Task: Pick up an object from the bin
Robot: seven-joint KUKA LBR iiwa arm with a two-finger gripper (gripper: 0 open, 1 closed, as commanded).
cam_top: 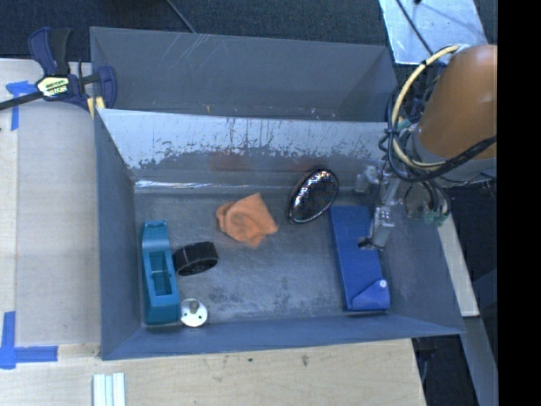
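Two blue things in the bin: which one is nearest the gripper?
The flat blue slab on the right, its upper end under the gripper; the narrow blue tool lies by the left wall.

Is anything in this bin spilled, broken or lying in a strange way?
Nothing stands out. The orange crumpled piece, black disc and long blue tool lie loose on the floor of the bin; I see no spill or damage.

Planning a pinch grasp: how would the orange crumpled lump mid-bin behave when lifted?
The orange lump looks like bunched cloth, so it is probably soft and floppy and would sag when lifted. It seems light for its bulk. Folded and uneven, it likely drags rather than rolls when pushed.
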